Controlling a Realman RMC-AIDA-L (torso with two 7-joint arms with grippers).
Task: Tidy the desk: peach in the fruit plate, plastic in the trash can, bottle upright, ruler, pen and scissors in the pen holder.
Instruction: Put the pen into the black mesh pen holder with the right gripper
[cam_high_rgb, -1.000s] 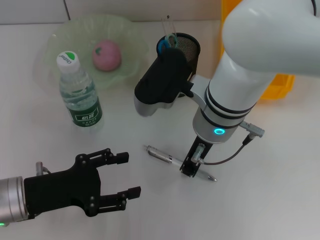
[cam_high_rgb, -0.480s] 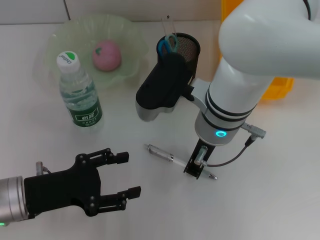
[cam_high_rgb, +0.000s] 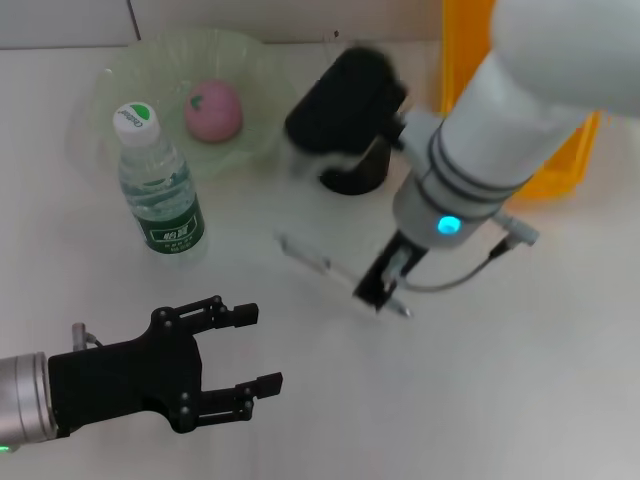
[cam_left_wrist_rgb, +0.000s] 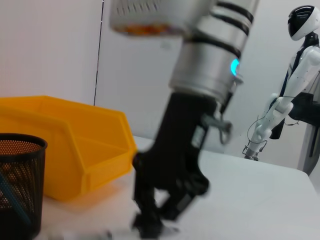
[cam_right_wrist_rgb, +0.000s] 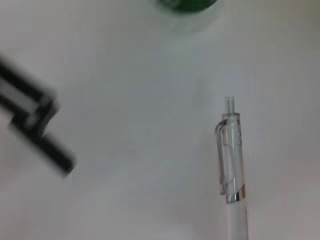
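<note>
Left gripper (cam_high_rgb: 255, 350) is seen low at the left of the head view, above bare table (cam_high_rgb: 520, 400), fingers spread apart and nothing between them; it is unchanged from a second ago. Bottle (cam_high_rgb: 158, 185) is found upright, white cap uppermost, just in front of the fruit plate (cam_high_rgb: 120, 75); the peach (cam_high_rgb: 213, 110) is seen lying in that plate. To the right of the plate, the black mesh pen holder (cam_high_rgb: 355, 175) is largely covered by the dark housing of the right arm; its contents cannot be made out in the head view. Behind the arm a yellow bin (cam_high_rgb: 560, 170) is noted.

Pen (cam_high_rgb: 320, 262) is held at its tip end by the right gripper (cam_high_rgb: 385, 290), jaws closed on the barrel; the pen's long axis is seen running diagonally, clicker end pointing towards the bottle, tip end towards the near right. In the right wrist view the clear barrel, clip and clicker are shown above white table.

Against the frame a second ago: gripper and pen are displaced up-frame and leftward, towards the pen holder; the arm housing is now placed over the holder's mouth, where scissors handles were visible before.
</note>
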